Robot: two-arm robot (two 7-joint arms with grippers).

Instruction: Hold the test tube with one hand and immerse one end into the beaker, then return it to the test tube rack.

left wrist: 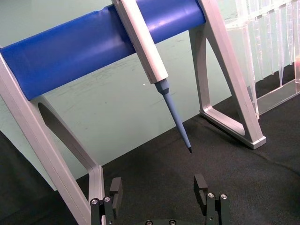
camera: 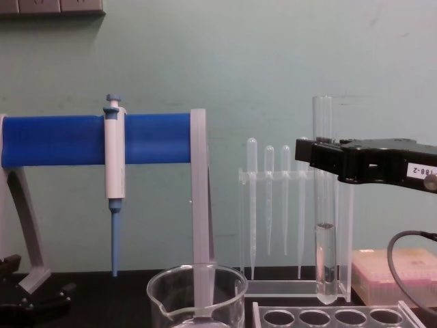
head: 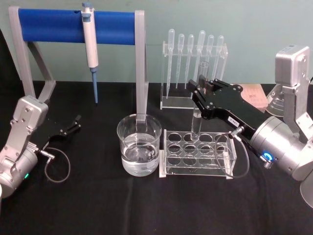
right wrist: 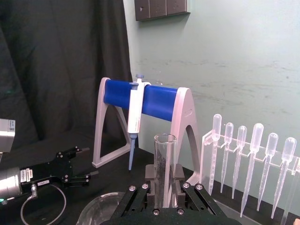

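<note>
Right end effector [head: 199, 84] around test tube [camera: 325, 256] above rack [head: 195, 172]; liquid [head: 139, 157] in beaker [head: 122, 139].

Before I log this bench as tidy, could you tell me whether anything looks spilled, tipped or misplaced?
Nothing stands out. The beaker stands upright, its liquid inside, the tube rack beside it; the right gripper holds the test tube upright above the rack. The left gripper rests open at left.

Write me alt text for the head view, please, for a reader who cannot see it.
The right gripper, jaws shut, holds the test tube upright over the clear tube rack on a black table, beside the beaker part-filled with clear liquid. The left gripper is parked at the left, jaws open.
</note>
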